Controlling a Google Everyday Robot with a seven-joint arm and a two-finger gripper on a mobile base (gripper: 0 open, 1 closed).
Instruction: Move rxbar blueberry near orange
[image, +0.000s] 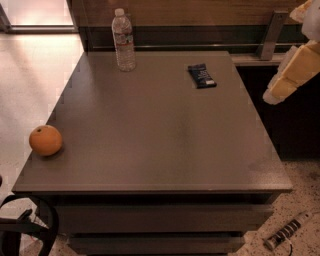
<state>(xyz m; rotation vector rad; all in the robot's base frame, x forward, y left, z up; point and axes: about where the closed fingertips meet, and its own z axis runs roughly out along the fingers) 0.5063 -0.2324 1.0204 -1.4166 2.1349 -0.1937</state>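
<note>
The rxbar blueberry (202, 75), a flat dark navy bar, lies on the grey table (160, 140) at the far right. The orange (45, 140) sits at the table's left edge, near the front corner, far from the bar. My gripper (272, 96) is at the lower end of the cream-coloured arm (295, 67). It hangs off the table's right side, to the right of the bar and apart from it. It holds nothing that I can see.
A clear plastic water bottle (124, 41) stands upright at the table's back left. A wall and a metal post (270, 35) lie behind the table. A power strip (287, 231) lies on the floor at the front right. Black straps (25, 227) are at the front left.
</note>
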